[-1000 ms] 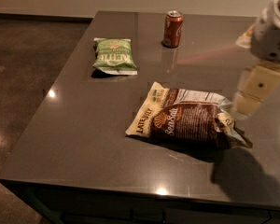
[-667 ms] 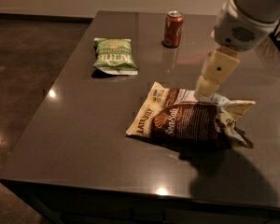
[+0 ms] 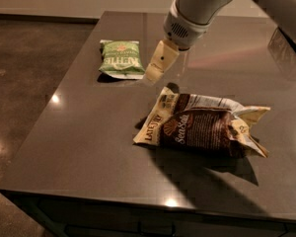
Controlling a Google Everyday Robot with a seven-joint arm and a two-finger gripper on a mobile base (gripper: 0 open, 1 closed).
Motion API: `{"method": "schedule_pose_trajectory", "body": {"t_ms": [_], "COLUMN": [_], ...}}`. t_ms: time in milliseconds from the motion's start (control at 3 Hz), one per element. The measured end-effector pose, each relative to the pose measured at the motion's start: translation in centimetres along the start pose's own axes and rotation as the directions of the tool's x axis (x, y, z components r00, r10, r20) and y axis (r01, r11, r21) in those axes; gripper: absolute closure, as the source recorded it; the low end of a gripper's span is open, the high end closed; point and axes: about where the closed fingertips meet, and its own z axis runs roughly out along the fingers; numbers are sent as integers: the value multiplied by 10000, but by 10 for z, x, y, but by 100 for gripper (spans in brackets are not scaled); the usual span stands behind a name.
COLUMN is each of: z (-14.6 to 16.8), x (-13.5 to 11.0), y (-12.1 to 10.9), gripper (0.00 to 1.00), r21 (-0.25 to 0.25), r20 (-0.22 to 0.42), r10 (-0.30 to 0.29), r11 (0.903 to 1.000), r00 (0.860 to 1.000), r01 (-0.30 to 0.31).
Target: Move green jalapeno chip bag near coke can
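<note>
The green jalapeno chip bag [image 3: 121,58] lies flat on the dark table [image 3: 79,137], at the far left. My gripper [image 3: 155,69] hangs above the table just to the right of this bag, close to its right edge and apart from it. The white arm reaches down to it from the upper right. The coke can is hidden behind the arm.
A large brown-and-cream "Sea Salt" chip bag [image 3: 202,127] lies on its side in the middle of the table, in front of and to the right of my gripper. The table's left and front edges drop to a dark floor [image 3: 24,63].
My gripper has swung left across the table, from the right of the brown bag to beside the green bag. The arm now covers the coke can. The bags have not moved.
</note>
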Motion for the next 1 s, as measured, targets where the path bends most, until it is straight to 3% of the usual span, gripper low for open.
{"method": "schedule_pose_trajectory", "body": {"t_ms": [333, 1000], "z": [47, 111], "x": [-40, -77], "y": [-3, -37], "gripper": [0, 0], "r21": [-22, 330], "r20": [268, 684], "r10": [606, 2073], "r11": [9982, 9772], "r00": [9978, 9759], "r01": [-605, -2099]}}
